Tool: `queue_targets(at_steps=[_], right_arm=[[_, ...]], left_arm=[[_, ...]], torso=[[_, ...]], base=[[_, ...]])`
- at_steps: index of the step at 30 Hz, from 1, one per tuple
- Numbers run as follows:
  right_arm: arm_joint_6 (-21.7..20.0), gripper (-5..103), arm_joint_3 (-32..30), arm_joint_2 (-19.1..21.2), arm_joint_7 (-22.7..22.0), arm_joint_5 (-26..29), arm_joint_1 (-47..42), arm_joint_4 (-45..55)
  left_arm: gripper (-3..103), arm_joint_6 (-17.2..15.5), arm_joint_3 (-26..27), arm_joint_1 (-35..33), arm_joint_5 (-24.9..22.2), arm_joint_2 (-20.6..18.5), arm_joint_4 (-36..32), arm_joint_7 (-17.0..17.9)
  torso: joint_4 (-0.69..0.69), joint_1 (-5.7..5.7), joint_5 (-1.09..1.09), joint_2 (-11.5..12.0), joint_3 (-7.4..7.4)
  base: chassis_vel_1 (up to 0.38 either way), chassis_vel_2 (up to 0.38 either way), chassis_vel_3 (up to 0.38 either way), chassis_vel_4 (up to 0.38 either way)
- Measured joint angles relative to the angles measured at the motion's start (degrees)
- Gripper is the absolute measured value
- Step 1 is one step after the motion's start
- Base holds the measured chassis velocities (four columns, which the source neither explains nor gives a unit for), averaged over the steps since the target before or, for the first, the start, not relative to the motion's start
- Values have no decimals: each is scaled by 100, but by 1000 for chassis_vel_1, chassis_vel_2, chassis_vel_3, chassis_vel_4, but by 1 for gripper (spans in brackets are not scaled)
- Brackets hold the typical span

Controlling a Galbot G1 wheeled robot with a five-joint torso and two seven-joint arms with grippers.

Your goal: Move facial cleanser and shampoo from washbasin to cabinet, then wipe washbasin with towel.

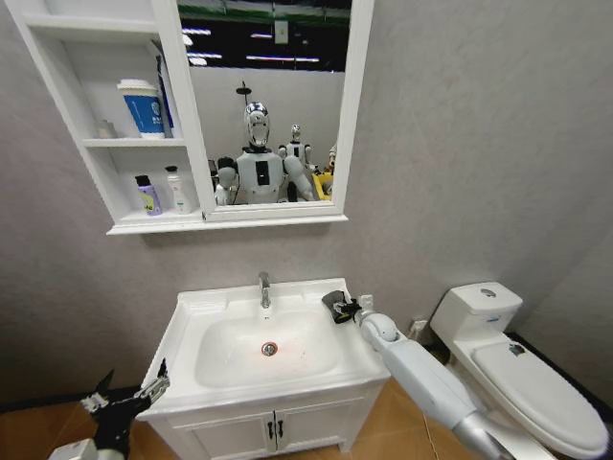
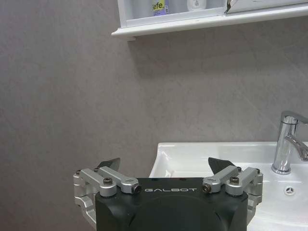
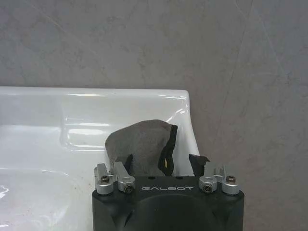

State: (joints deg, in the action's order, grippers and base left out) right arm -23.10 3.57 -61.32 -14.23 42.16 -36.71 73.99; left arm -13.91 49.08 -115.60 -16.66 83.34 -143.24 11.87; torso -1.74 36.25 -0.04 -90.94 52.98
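Observation:
The towel (image 1: 335, 303), a small dark bunched cloth, lies on the back right corner of the white washbasin (image 1: 196, 316). My right gripper (image 1: 346, 310) is down at it. In the right wrist view the towel (image 3: 142, 144) sits between the spread fingers of that open gripper (image 3: 162, 161), closer to one finger (image 3: 127, 162). A purple bottle (image 1: 147, 195) and a white bottle (image 1: 177, 191) stand on the lowest shelf of the cabinet (image 1: 96, 144). I cannot tell which is the facial cleanser and which the shampoo. My left gripper (image 1: 124, 395) hangs open, low beside the washbasin's left front corner.
A chrome faucet (image 1: 264, 288) stands at the basin's back edge. A white toilet (image 1: 512, 359) sits close on the right, beside my right arm. A blue and white cup (image 1: 144, 108) stands on the cabinet's middle shelf. The vanity doors (image 1: 278, 431) are below the basin.

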Motion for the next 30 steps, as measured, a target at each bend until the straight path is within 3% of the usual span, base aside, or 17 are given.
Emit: queue_targets(at_steps=[1, 2, 6, 13, 18, 24, 30], right_arm=[[1, 67, 1, -9, 2, -1, -1, -48], [2, 57, 6, -14, 5, -2, -1, -80], [9, 51, 21, -20, 16, -2, -1, -112], [26, 19, 24, -111, 64, 17, 24, -250], [29, 6, -4, -129, 65, 16, -6, -233], [27, 5, -81, -80, 24, 113, -54, -29], [63, 5, -62, 18, -58, 592, -46, 637]], left_arm=[[100, 0, 0, 0, 0, 0, 0, 0], [100, 0, 0, 0, 0, 0, 0, 0], [100, 0, 0, 0, 0, 0, 0, 0], [100, 0, 0, 0, 0, 0, 0, 0], [100, 0, 0, 0, 0, 0, 0, 0], [100, 0, 0, 0, 0, 0, 0, 0], [100, 0, 0, 0, 0, 0, 0, 0]], torso=[[0, 0, 0, 0, 0], [0, 0, 1, 0, 0], [0, 0, 0, 0, 0], [1, 0, 1, 0, 0], [1, 0, 0, 0, 0], [0, 0, 1, 0, 0], [-1, 0, 0, 0, 0]], base=[[0, 0, 0, 0], [0, 0, 0, 0], [0, 0, 0, 0], [0, 0, 0, 0], [0, 0, 0, 0], [0, 0, 0, 0], [0, 0, 0, 0]])
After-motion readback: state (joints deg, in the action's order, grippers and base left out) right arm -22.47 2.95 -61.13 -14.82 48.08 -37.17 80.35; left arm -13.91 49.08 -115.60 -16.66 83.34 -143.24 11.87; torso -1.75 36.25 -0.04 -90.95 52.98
